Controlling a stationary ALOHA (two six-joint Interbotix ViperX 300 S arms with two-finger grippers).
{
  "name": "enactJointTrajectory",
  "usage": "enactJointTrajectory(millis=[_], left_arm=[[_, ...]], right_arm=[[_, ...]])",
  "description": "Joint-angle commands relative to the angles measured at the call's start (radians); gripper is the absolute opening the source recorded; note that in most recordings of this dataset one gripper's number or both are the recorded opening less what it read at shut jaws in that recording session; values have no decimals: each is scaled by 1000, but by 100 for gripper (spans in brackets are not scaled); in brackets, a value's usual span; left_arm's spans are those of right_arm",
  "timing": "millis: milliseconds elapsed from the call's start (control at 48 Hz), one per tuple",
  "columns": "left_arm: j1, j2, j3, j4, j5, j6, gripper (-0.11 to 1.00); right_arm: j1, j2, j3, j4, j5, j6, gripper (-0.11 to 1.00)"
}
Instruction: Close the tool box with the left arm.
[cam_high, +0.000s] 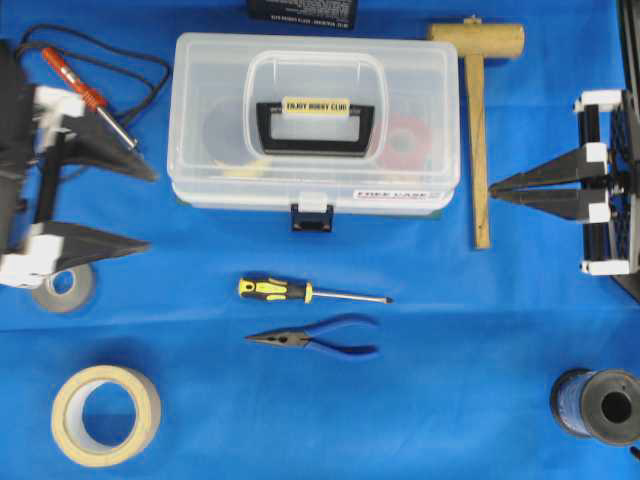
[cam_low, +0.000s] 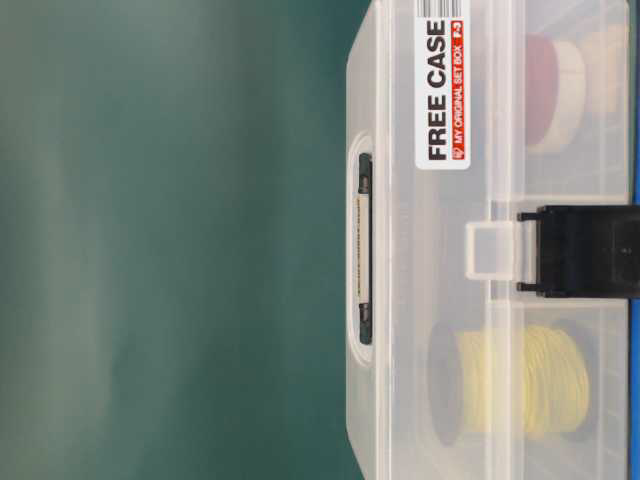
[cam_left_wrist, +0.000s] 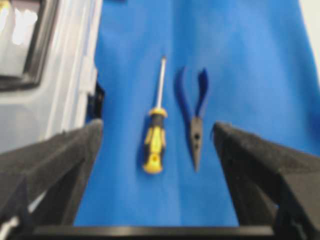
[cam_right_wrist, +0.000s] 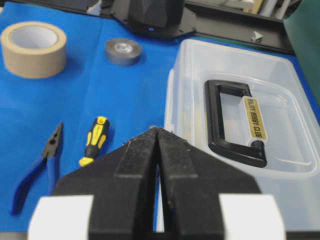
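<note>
— Two end effectors? States?
— Left end effector (cam_high: 150, 205) spread wide, empty, beside tool box (cam_high: 314, 120); right end effector (cam_high: 492, 188) pressed together.
— Box position?
— Mid-bench, lid down; screwdriver (cam_high: 310, 292), pliers (cam_high: 318, 340) in front.

- Bright, even overhead light; short soft shadows fall beneath the tools.
- Left wrist view is blurred throughout.
- Table-level view is rotated sideways, its background hazy.

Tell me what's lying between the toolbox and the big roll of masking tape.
In the overhead view, the screwdriver and pliers lie between the tool box and masking tape.
</note>
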Motion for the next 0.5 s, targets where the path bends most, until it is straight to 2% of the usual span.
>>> enactJointTrajectory(millis=[0, 479], left_arm=[[-5, -77, 49, 3, -60, 15, 87], [-5, -448, 449, 5, -264, 118, 87]], right_arm=[[-2, 3, -14, 2, -9, 2, 0], [0, 3, -11, 2, -6, 2, 0]])
